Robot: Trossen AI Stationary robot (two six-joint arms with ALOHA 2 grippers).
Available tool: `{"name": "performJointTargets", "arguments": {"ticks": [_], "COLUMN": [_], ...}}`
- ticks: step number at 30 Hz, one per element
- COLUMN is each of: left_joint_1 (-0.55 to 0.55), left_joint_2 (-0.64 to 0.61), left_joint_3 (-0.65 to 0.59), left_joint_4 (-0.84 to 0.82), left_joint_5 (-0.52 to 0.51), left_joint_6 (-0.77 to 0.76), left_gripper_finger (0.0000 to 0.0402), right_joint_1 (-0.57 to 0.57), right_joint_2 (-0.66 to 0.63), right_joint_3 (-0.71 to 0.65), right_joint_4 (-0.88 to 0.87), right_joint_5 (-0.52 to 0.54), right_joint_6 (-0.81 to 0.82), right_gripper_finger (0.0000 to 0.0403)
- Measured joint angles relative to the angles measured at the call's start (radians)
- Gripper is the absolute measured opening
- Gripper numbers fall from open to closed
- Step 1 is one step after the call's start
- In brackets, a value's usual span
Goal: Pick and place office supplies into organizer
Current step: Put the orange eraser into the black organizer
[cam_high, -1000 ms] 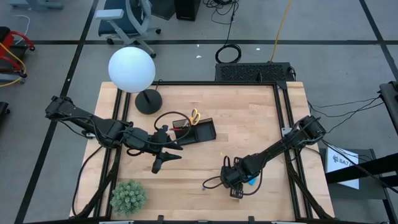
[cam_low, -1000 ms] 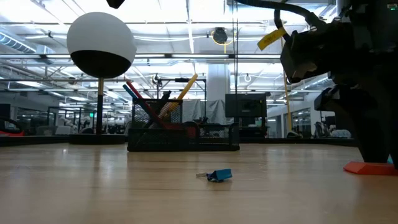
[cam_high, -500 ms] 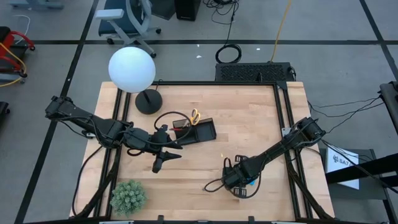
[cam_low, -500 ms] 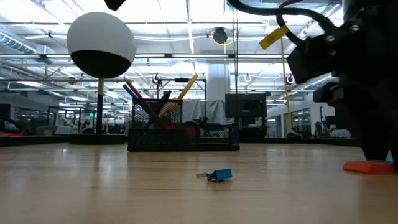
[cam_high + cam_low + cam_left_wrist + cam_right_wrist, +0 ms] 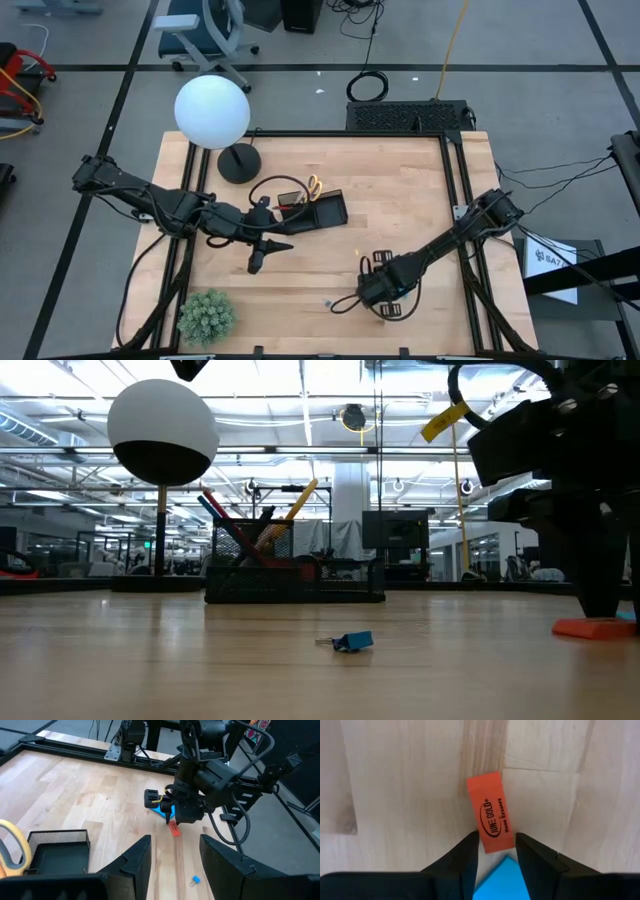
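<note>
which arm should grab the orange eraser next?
Right. The right gripper is already down over the orange eraser, open fingers straddling its near end, with the blue pad beside it. The left gripper hangs open near the organizer, well away from the eraser.

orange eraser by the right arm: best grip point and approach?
Grip the orange eraser across its two long sides, coming straight down. It lies flat on the table, a thin rectangular block, so only the narrow width suits a pinch. The right end effector already straddles its near end, fingers open on either side. A blue note pad lies next to that end, so a mid-length grip looks safer.
</note>
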Motion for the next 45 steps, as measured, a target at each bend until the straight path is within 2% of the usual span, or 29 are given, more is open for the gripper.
{"name": "performJointTargets", "arguments": {"ticks": [13,29,45], "left_joint_1": [0.0,0.0,0.0], "left_joint_2": [0.0,0.0,0.0], "left_joint_3": [0.0,0.0,0.0], "left_joint_4": [0.0,0.0,0.0], "left_joint_5": [0.0,0.0,-0.013], "left_joint_6": [-0.026,-0.022,-0.029], "left_gripper_finger": [0.0161,0.0161,0.0161], "right_joint_1": [-0.039,-0.039,-0.042], "right_joint_2": [-0.005,-0.055,-0.055], "right_joint_3": [0.001,0.0,0.0], "right_joint_4": [0.046,0.076,0.146], "right_joint_5": [-0.049,-0.022,-0.05], "right_joint_6": [-0.131,-0.178,-0.216], "right_gripper_finger": [0.0126,0.0125,0.0123]}}
